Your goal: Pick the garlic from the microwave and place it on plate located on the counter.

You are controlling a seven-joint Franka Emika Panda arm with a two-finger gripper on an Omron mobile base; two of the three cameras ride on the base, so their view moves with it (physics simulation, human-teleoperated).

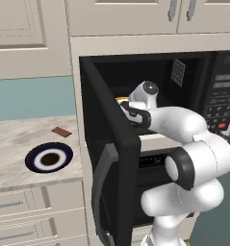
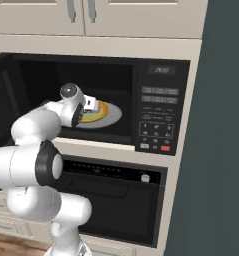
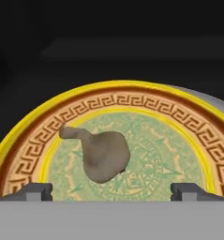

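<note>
The garlic (image 3: 104, 157), a small grey-tan lump with a short stem, lies on the greenish centre of a yellow-orange dish (image 3: 114, 88) inside the microwave (image 2: 160, 70). My gripper (image 3: 112, 192) is open, its two dark fingertips (image 3: 36, 191) standing wide on either side of the garlic and a little short of it, not touching. In the right base view the gripper (image 2: 93, 106) reaches into the microwave cavity over the dish (image 2: 105, 114). The navy-rimmed plate (image 1: 49, 158) sits bare on the counter (image 1: 18, 139) to the left of the microwave.
The microwave door (image 1: 111, 158) stands swung open toward the counter, between the cavity and the plate. A flat reddish-brown bar (image 1: 61, 131) lies behind the plate. The dish rests on a grey turntable (image 2: 118, 117). Cream drawers (image 1: 34, 211) run below the counter.
</note>
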